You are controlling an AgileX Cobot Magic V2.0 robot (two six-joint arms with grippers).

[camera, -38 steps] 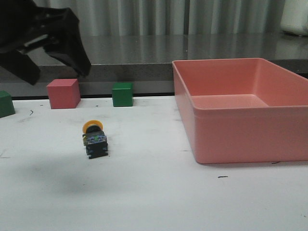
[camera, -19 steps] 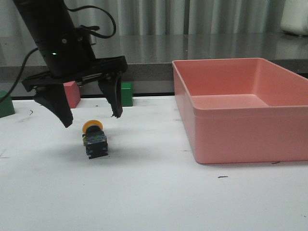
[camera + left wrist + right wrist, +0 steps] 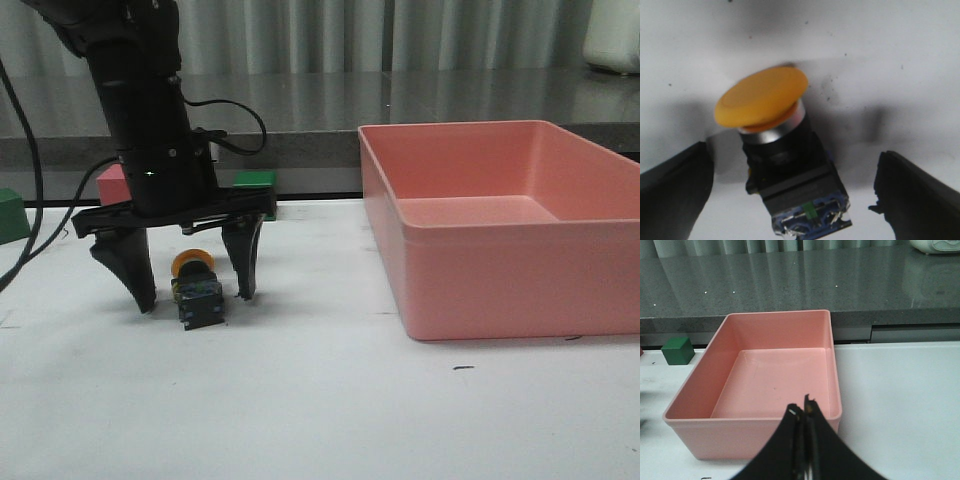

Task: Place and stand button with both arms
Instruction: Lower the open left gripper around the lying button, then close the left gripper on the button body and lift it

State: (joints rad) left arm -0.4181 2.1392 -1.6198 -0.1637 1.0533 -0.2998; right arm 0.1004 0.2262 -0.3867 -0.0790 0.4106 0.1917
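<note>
Pink bin (image 3: pixel 500 270) stands right of button (image 3: pixel 196 292); cubes (image 3: pixel 254 181) behind.

Light: you get dim, even overhead light.
Shadows: soft ones under the button (image 3: pixel 775 165).
Glare: pale streaks on the grey counter (image 3: pixel 790 280).
Blur: your left wrist view is soft.

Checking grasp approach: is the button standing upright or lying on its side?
On its side: the button lies on the table, yellow cap facing sideways, between the open left gripper fingers.
</note>
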